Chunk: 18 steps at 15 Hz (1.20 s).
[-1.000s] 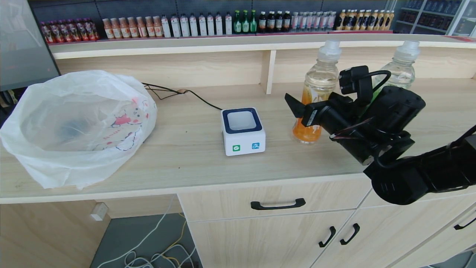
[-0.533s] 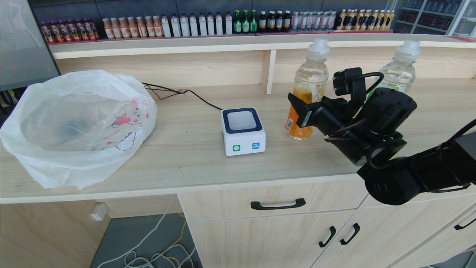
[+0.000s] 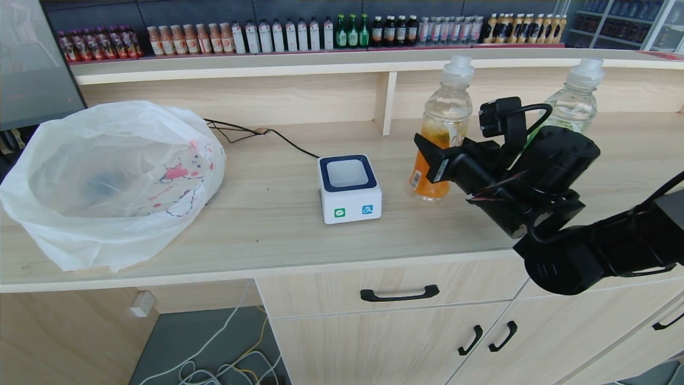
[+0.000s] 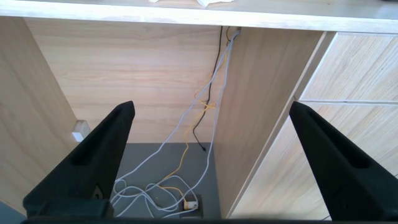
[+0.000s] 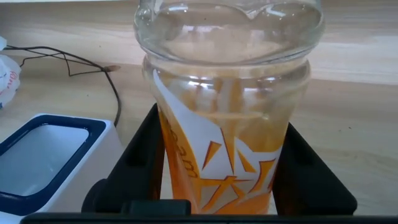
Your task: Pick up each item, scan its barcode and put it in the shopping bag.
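On the counter's right side, my right gripper (image 3: 434,160) is clenched around the orange bottle (image 3: 442,133), with one finger on each side of the label. The bottle is tilted and sits just beside the scanner (image 3: 350,187). I can't tell if its base is off the counter (image 3: 267,224).

I judge the pick about done for this item. The scan is not done, since the bottle isn't over the scanner window. Bagging is not done either. The shopping bag (image 3: 112,182) sits well apart at the far left with its mouth open. There's a dim dark shape inside, so I can't say whether anything is bagged already.

The second bottle (image 3: 574,96), with clear liquid, stands untouched behind the right arm. It still needs pick, scan and bag.

My left gripper (image 4: 211,162) hangs below counter level facing the cables (image 4: 186,155), fingers spread wide, holding nothing.
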Motion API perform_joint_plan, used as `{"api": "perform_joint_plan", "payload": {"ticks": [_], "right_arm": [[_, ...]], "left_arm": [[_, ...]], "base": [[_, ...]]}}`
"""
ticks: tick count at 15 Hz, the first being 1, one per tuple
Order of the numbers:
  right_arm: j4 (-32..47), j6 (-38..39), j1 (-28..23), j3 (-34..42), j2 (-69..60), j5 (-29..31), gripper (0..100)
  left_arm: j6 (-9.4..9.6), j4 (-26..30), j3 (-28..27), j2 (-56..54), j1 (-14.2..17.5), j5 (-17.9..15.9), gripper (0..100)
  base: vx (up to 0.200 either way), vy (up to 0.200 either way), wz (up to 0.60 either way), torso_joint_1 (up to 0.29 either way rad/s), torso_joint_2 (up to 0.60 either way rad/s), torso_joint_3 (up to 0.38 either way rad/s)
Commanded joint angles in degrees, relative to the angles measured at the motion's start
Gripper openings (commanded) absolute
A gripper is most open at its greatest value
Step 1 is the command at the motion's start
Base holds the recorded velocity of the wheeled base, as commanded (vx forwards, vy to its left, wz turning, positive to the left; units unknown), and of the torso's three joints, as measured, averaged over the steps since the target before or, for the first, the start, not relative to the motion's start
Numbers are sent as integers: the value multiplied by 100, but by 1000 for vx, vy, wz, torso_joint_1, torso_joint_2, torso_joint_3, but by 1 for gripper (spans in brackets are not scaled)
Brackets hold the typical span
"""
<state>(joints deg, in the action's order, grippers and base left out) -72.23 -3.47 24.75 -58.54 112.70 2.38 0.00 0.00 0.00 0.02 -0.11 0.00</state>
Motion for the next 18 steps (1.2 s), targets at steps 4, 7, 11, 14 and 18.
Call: {"api": "perform_joint_plan", "payload": {"ticks": [4, 7, 11, 14, 18], "right_arm": [[-28, -4, 4, -8, -134, 0, 0], [-54, -4, 4, 0, -214, 0, 0], [-72, -4, -5, 0, -337, 0, 0], [-98, -4, -5, 44, -486, 0, 0], [-125, -4, -5, 229, -785, 0, 0]], "left_arm": [[0, 0, 0, 6, 2, 0, 100], [0, 0, 0, 6, 2, 0, 100], [0, 0, 0, 6, 2, 0, 100], [0, 0, 0, 6, 2, 0, 100], [0, 0, 0, 6, 2, 0, 100]], "base": [[0, 0, 0, 0, 0, 0], [0, 0, 0, 0, 0, 0], [0, 0, 0, 0, 0, 0], [0, 0, 0, 0, 0, 0], [0, 0, 0, 0, 0, 0]]}}
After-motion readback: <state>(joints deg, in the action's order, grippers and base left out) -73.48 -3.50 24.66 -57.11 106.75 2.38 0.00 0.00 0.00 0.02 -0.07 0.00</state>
